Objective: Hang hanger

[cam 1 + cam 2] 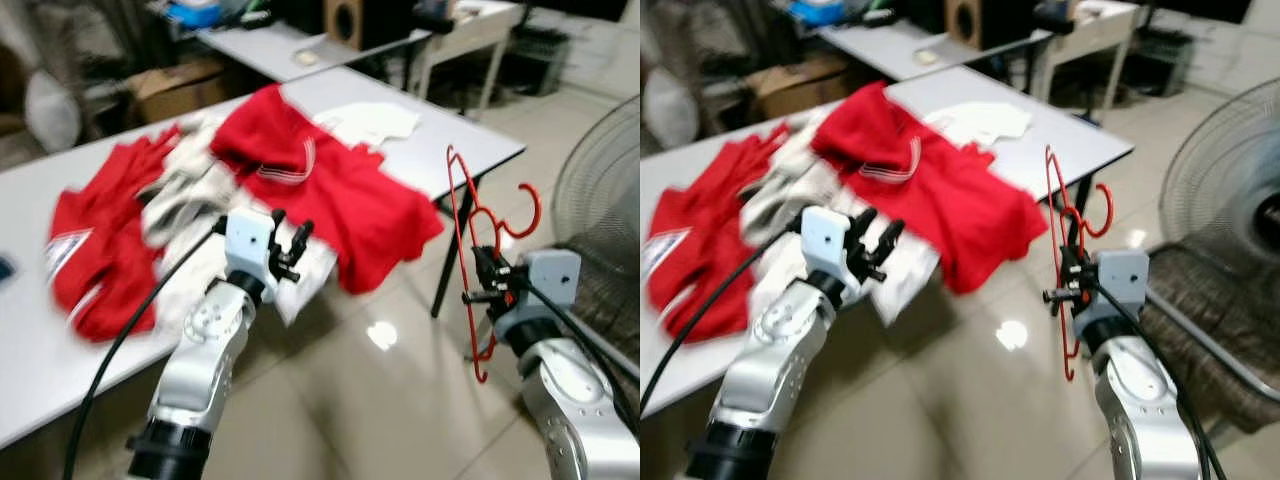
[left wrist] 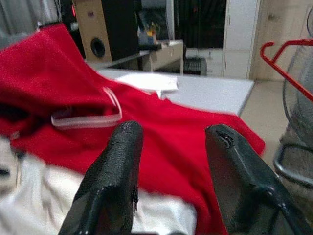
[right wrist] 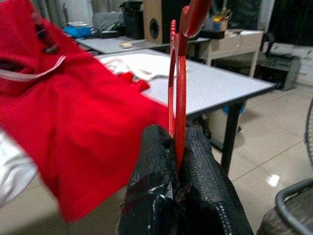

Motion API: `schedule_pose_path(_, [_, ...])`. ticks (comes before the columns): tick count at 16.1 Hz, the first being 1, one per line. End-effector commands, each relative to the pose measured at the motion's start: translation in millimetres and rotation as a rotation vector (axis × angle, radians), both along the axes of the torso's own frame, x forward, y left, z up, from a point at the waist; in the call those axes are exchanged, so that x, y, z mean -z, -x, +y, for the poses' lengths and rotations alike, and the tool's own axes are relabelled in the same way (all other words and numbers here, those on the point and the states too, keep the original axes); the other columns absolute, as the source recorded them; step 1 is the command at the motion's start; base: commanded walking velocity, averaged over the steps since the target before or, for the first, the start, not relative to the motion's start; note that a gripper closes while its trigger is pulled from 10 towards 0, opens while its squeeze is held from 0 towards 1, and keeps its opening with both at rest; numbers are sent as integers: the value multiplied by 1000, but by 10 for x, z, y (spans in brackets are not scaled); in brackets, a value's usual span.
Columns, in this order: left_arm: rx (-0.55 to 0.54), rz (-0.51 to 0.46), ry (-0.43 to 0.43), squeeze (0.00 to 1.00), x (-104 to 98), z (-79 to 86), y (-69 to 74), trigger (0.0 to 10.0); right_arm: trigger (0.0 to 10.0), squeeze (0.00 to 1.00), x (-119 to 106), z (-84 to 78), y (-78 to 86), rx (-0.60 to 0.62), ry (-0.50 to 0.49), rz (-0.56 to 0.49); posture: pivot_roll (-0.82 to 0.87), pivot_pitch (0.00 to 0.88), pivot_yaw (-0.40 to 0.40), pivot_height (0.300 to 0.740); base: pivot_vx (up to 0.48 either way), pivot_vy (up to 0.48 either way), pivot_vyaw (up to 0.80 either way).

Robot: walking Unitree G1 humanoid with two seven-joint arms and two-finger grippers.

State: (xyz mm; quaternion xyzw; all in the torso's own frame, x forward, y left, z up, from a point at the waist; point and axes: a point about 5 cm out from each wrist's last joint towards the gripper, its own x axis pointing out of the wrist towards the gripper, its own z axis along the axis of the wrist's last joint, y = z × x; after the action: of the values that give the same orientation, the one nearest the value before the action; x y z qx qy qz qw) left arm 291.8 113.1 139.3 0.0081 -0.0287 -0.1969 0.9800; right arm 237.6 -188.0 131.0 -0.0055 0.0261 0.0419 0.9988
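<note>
Right gripper [image 3: 177,161] pinched tight on the red hanger [image 1: 470,230], held upright in the air beside the table [image 1: 440,135] corner. Left gripper [image 2: 171,171] spread, holding nothing, near red shirt [image 1: 340,200]

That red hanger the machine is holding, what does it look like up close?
The hanger is a thin, bright red frame, plastic or coated wire by its look, with a curled hook pointing toward the fan side. It stands roughly upright in the air, off the table, beside the table's corner. The right gripper pinches its bar between both black fingers; nothing else touches it.
</note>
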Motion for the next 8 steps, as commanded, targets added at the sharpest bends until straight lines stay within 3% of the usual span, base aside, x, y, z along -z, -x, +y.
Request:
schedule_pose_path(1, [-34,4,-18,0,15,95,-17,10000,10000,0,-13,65,-6,-21,-11,-1,-217,0,28,740,398,0,-800])
schedule_pose_path(5, [-91,-54,14,0,-65,131,-57,10000,10000,0,-35,140,8,-57,0,-13,-224,0,27,740,409,0,0])
schedule_pose_path(8, [-120,-64,14,0,-76,169,-79,10000,10000,0,-42,163,6,-86,73,-3,-228,0,28,740,426,0,0])
